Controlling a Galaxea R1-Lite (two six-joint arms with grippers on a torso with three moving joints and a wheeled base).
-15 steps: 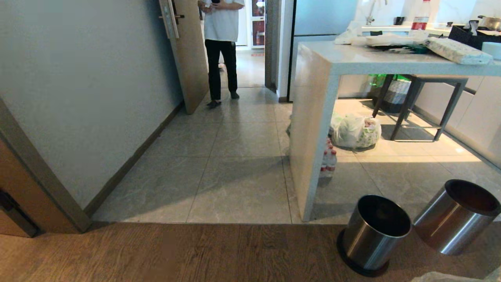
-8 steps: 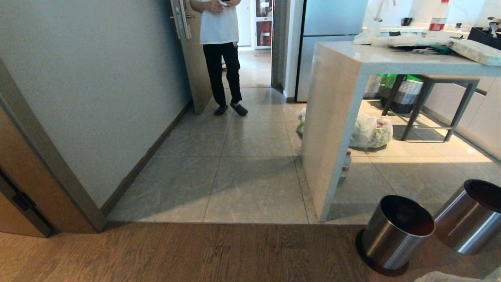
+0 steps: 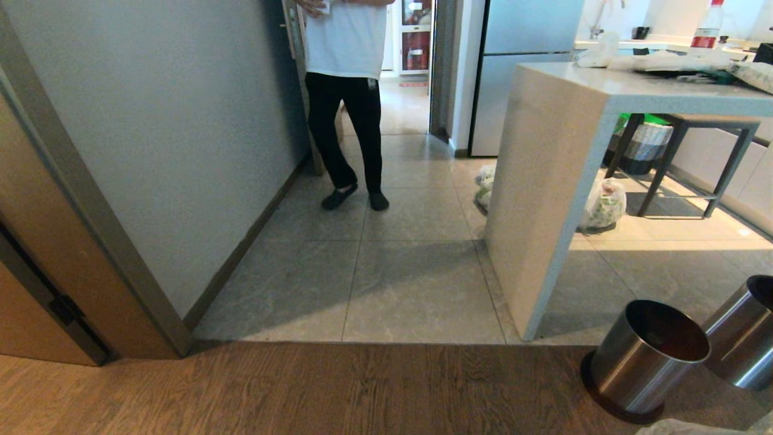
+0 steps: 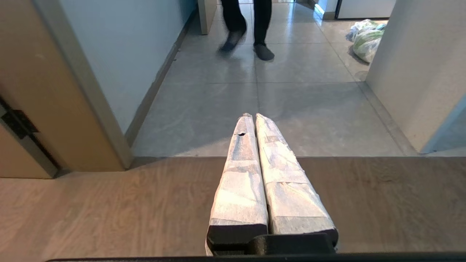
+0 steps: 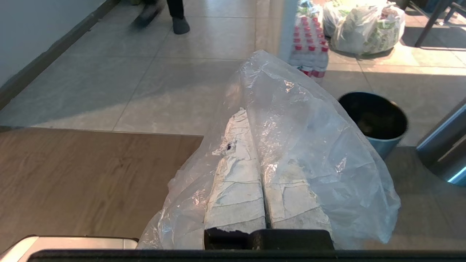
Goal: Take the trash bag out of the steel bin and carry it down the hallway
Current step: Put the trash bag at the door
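Head view: neither of my grippers shows. The steel bin (image 3: 649, 356) stands at lower right on the seam between wood floor and tile, with a second steel bin (image 3: 746, 341) just beside it, and the hallway (image 3: 386, 260) runs up the middle of the frame. A person (image 3: 347, 99) stands in it at upper centre, right on the path I judge I must take.

Left wrist view: my left gripper (image 4: 253, 122) is closed on nothing, fingers pressed together and pointing straight up the frame at the tiles.

Right wrist view: my right gripper (image 5: 251, 134) is clamped on the trash bag (image 5: 291, 153), whose clear plastic drapes over and around the fingers at frame centre. The bag is out of the bin, which sits at right of frame beyond it. So the load rides on my right arm, with the corridor dead ahead toward the top.
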